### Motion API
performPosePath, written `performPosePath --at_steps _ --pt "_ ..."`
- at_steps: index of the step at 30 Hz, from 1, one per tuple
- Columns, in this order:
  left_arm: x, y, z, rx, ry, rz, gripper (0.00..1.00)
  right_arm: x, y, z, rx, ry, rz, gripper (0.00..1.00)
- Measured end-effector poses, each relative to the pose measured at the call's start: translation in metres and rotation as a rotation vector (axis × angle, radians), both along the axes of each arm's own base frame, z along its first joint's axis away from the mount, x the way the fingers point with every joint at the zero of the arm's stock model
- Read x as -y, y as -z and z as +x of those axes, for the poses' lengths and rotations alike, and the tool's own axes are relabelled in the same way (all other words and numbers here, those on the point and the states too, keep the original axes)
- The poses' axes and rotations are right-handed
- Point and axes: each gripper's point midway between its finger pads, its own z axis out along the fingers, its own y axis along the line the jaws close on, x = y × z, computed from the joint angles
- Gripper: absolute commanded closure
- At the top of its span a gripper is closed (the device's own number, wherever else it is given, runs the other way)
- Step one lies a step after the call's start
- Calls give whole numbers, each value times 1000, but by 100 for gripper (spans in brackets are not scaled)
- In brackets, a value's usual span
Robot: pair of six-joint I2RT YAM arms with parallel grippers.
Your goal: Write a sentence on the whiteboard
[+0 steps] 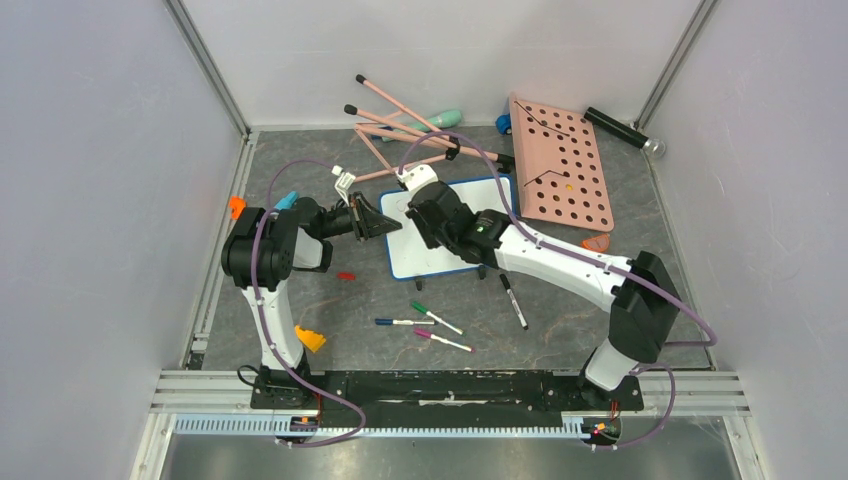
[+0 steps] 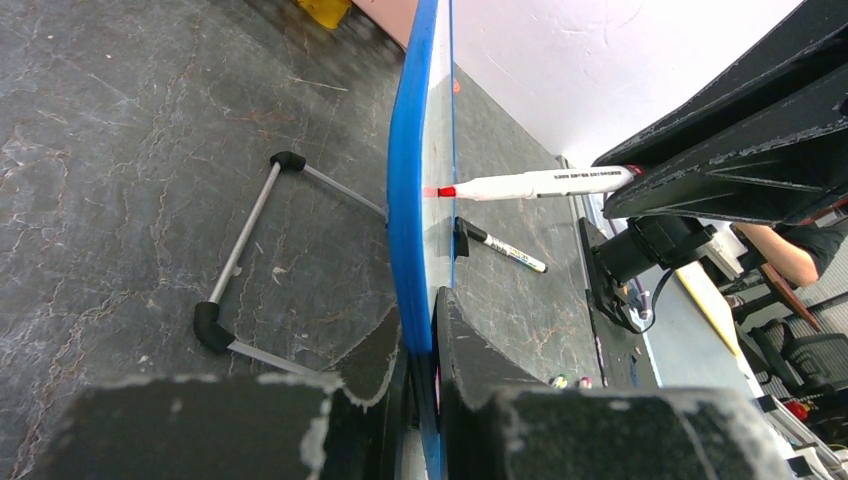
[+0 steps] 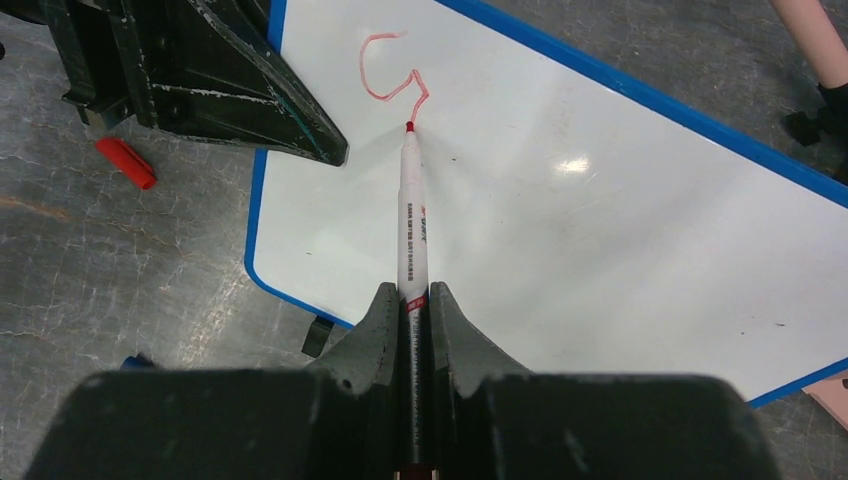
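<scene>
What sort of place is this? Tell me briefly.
Probably a robot lab cell: two arms bolted to a rail, grey walls enclosing the table, loose markers and a pegboard as props.

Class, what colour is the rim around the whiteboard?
Blue. The whiteboard rim shows best in the right wrist view.
</scene>
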Motion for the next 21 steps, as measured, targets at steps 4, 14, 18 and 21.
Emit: performPosePath --at_steps 4,14,18,21 --pt "0 0 0 0 3 0 98 2 -4 -2 -3 -12 17 100" --pt "0 0 -1 0 3 1 98 7 -27 0 43 -14 56 100" --pt "0 0 -1 0 3 1 98 13 -25 2 43 6 37 100" --pt "0 0 -1 1 3 0 98 18 -23 4 45 24 23 100"
